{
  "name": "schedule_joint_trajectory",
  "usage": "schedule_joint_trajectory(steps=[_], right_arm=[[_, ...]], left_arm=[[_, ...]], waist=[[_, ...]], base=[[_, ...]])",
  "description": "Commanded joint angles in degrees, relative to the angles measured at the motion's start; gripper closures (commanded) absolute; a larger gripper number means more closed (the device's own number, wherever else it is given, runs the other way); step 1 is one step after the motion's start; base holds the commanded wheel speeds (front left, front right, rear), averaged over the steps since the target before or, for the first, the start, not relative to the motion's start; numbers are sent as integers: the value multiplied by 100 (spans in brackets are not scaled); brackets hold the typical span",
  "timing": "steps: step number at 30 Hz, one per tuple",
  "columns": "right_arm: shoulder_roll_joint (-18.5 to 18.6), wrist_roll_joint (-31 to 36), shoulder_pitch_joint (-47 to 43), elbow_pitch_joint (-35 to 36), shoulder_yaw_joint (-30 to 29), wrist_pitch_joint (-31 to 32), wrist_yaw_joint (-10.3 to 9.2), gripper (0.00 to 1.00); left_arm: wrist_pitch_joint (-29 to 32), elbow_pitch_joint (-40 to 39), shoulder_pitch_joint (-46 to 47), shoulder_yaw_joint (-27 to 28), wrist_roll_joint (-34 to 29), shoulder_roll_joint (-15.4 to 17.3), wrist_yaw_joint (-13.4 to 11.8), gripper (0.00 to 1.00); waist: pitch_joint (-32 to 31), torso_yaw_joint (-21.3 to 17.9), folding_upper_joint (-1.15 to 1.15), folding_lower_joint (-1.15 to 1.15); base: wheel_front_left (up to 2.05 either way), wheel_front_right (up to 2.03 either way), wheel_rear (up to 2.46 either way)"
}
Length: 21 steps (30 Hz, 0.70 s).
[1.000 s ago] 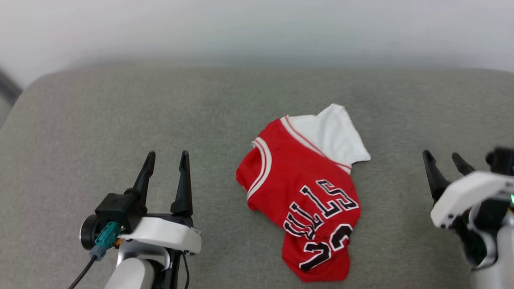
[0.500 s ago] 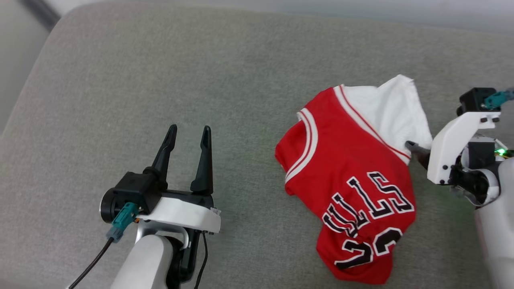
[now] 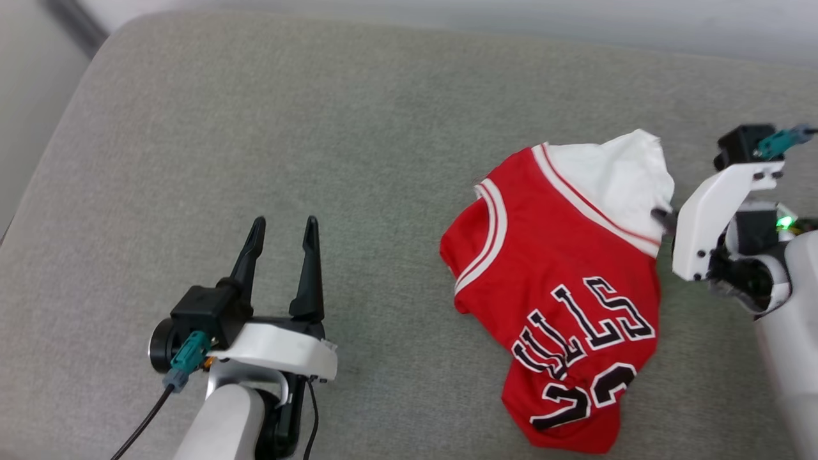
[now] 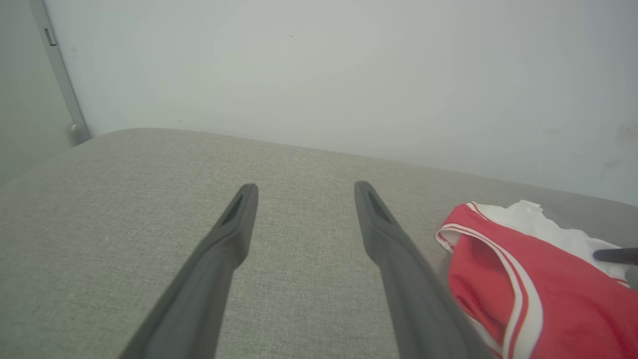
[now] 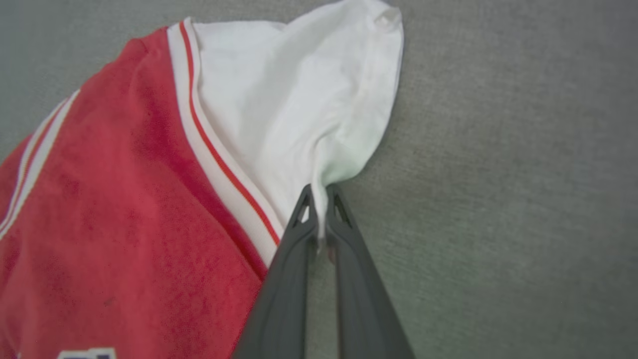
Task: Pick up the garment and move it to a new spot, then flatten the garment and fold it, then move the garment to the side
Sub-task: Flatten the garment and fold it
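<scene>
Right, the right tool (image 5: 321, 192) is pinched together on the garment (image 5: 124, 199), with a thin pleat of the white sleeve (image 5: 299, 99) caught between its tips. Ahead of those tips the sleeve fans out, and the striped trim and red body spread off to their left. From the head, that tool (image 3: 661, 217) meets the garment (image 3: 562, 255) at the sleeve's edge. The black, white-outlined lettering faces up, back toward the robot from the tips. The shirt lies rumpled on the grey padded surface (image 3: 383, 128). Meanwhile the left tool (image 3: 284, 223) has its fingers spread apart with nothing between them. It sits over bare padding, and the garment (image 4: 523, 279) lies to its right.
</scene>
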<state>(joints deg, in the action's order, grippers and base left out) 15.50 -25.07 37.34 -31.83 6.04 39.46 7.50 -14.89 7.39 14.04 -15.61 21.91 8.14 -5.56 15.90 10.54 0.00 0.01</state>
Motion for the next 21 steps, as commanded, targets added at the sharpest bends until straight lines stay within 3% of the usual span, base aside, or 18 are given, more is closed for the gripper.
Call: schedule_joint_trajectory(steps=[1,8,13,18,19,20,21], right_arm=[[117,-10,-14,146,-7,-94,-2,100],[291,173,-1005,1585,-328,-344,-2,100],[-55,372,-2471,2403,-1086,-102,-2,100],[-618,634,-3609,2465,-1514,70,-2,100],[-688,687,-3730,2388,-1553,8,-2,87],[-770,688,-3836,2257,-1611,-20,-3,27],[-827,713,-3880,2152,-1603,-112,-2,0]], left_arm=[[-32,-4,-75,26,-23,29,-21,0],[49,-89,-442,120,41,161,-148,0],[153,-185,-667,158,90,211,-230,0],[256,-223,-813,184,170,241,-290,0],[274,-227,-846,183,186,246,-292,0],[296,-225,-891,181,203,244,-300,0],[310,-226,-917,178,204,242,-303,0]], waist=[[-195,-181,0,-1],[-649,-699,0,-1],[-839,-949,0,-1],[-944,-1062,0,-1],[-969,-1070,0,-1],[-987,-1076,0,-1],[-1001,-1079,0,-1]], base=[[0,0,0],[0,0,0],[0,0,0],[0,0,0],[0,0,0],[0,0,0],[0,0,0]])
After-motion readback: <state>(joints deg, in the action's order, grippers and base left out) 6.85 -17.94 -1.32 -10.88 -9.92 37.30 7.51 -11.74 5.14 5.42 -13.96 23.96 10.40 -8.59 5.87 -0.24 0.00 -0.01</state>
